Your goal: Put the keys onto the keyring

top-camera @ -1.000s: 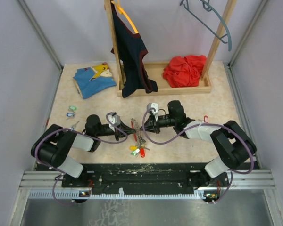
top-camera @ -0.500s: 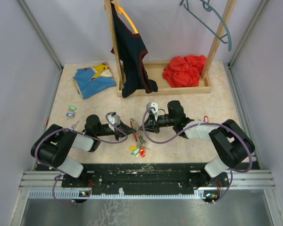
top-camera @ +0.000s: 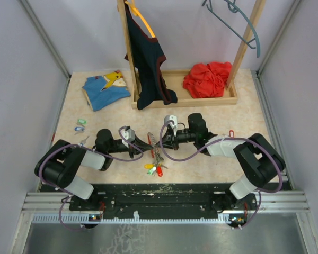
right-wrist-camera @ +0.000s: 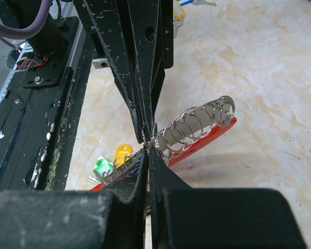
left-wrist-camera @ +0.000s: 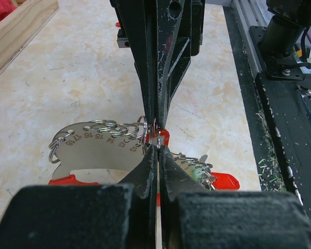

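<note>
While four small tagged keys lie loose on the beige marbled table (top-camera: 217,114), the left gripper (left-wrist-camera: 156,149) and right gripper (right-wrist-camera: 147,147) meet tip to tip at its centre. Both are clamped tight on the silver numbered keyring plate (left-wrist-camera: 101,148). A yellow-tagged key (right-wrist-camera: 122,152) and a green-tagged key (right-wrist-camera: 100,167) appear threaded. The loose green-tagged key (top-camera: 81,121), blue-tagged key, yellow-tagged key and red-tagged key (top-camera: 231,132) remain, so the job looks part done.

Small move here: the right arm (top-camera: 257,159) has pulled its elbow in toward the middle, and the right fingers (top-camera: 162,142) have crept a touch nearer the left fingers (top-camera: 146,143) over the keyring (top-camera: 157,154).
</note>
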